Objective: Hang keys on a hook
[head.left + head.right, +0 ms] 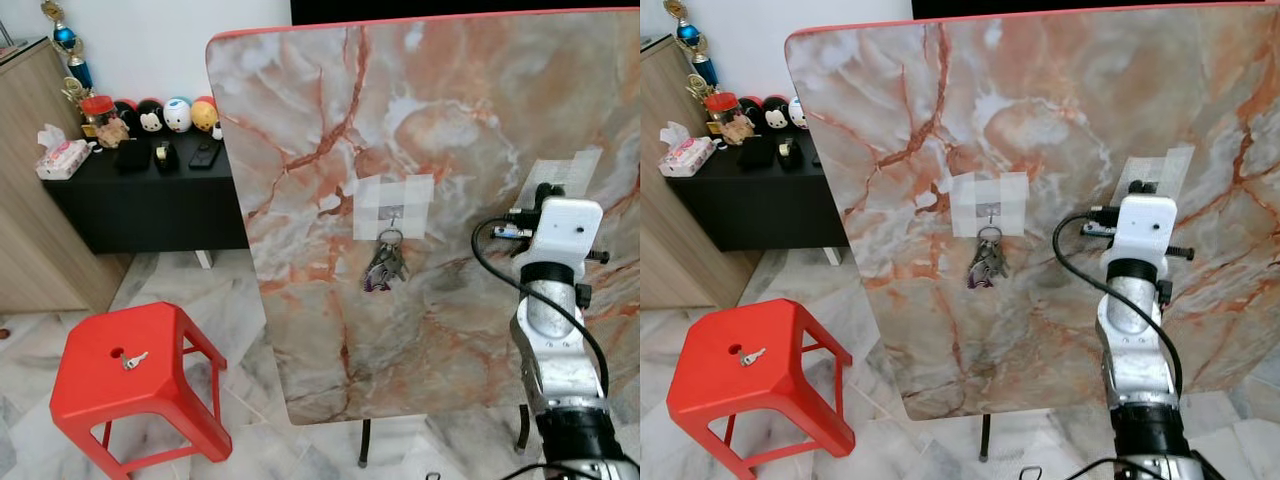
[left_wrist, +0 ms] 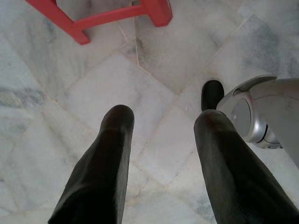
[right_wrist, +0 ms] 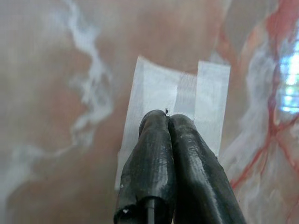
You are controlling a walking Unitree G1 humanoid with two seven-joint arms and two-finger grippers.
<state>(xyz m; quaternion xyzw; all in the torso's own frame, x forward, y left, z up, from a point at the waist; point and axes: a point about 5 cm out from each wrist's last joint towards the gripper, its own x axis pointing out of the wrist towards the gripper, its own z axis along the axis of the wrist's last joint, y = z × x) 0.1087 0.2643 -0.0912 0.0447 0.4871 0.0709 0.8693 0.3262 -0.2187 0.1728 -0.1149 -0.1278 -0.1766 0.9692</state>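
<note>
- Left eye view: we see a marble-patterned board [image 1: 450, 130] standing upright across most of the frame. At its centre a bunch of keys [image 1: 384, 266] hangs from a small hook [image 1: 393, 212] fixed under white tape. Our right arm rises at the right of the frame toward a second tape patch [image 1: 562, 172] at the upper right. At the lower left a red plastic stool [image 1: 130, 375] carries a single loose key [image 1: 133, 359] on its seat, and a black sideboard [image 1: 140, 195] with small figurines stands at the upper left.
- Left wrist view: our left gripper [image 2: 161, 140] points down at the marble floor tiles [image 2: 117, 88], its two black fingers spread wide with nothing between them; the stool's red legs cross the top of the frame.
- Right wrist view: our right gripper [image 3: 167, 117] has its fingers pressed together, tips close against the tape patch on the board; we see a tiny speck at the tips but cannot tell what it is.
</note>
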